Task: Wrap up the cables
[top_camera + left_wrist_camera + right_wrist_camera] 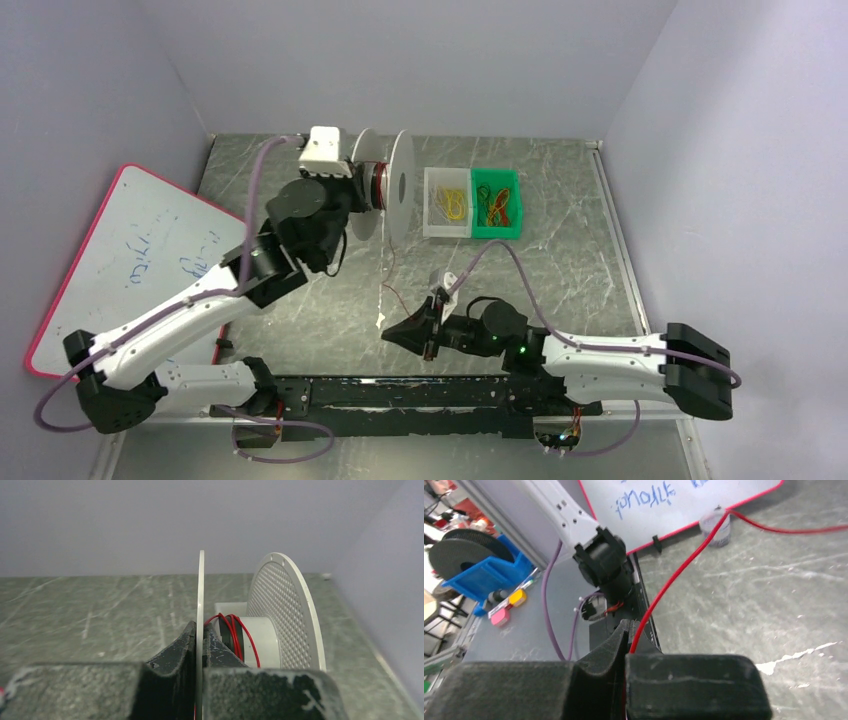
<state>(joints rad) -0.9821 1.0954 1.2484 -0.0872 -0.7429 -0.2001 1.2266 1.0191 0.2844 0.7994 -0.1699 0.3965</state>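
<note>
The left end effector is clamped on one flange of the spool, probably to steady it at the back of the desk, while the right end effector, closed on the red cable, seemingly keeps it taut for winding.

Red cable, white perforated spool

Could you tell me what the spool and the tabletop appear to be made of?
The spool looks like matte white plastic: thin flanges, one perforated with fine holes. The tabletop looks like grey veined stone, or perhaps laminate imitating it.
</note>
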